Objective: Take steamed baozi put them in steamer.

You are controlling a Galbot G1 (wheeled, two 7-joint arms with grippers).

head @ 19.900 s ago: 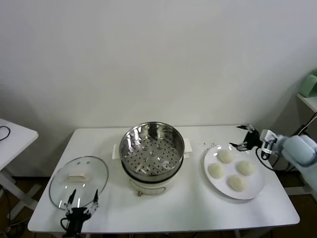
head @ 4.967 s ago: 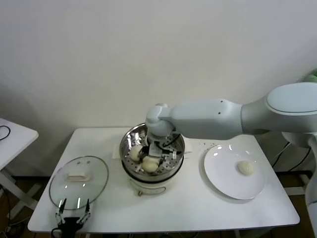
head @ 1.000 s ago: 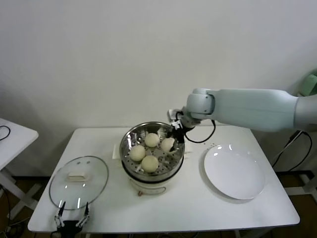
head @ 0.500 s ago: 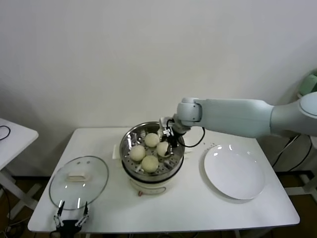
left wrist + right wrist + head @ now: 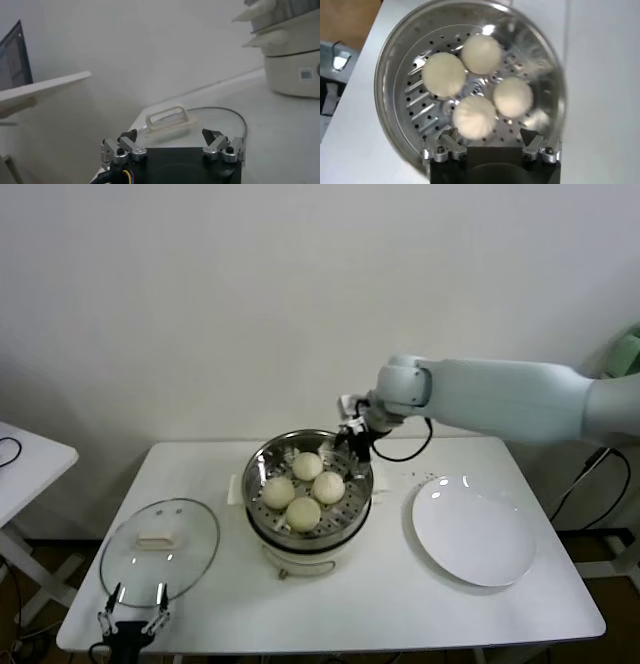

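All four small, round, cream-white dough buns (image 5: 304, 488) now sit on the perforated floor of the round, shiny stainless-steel steamer basket (image 5: 262, 459), which stands on its squat white cooker base in the middle of the white tabletop (image 5: 400, 594). They lie in a close diamond, neighbours touching or nearly so. The flat white plate (image 5: 470, 529) to the basket's right holds nothing. I judge the loading done; at most, drawing my arm back remains.

My right pincer (image 5: 352, 446) hangs over the far right rim of the basket, jaws spread wide and holding nothing. Seen from its wrist, its two fingertips (image 5: 442, 150) stand apart above the buns without touching any of them. My left pincer (image 5: 128, 628) is moving low at the near left edge of the tabletop, jaws released and empty, just in front of the round glass lid with a white handle (image 5: 160, 536), which lies flat to the left of the steamer.

A second ago my right pincer held the last bun low against the basket's right inner wall. Now that bun rests free among the others and the pincer has lifted clear. At the start, all four buns lay on the plate and the basket was bare.
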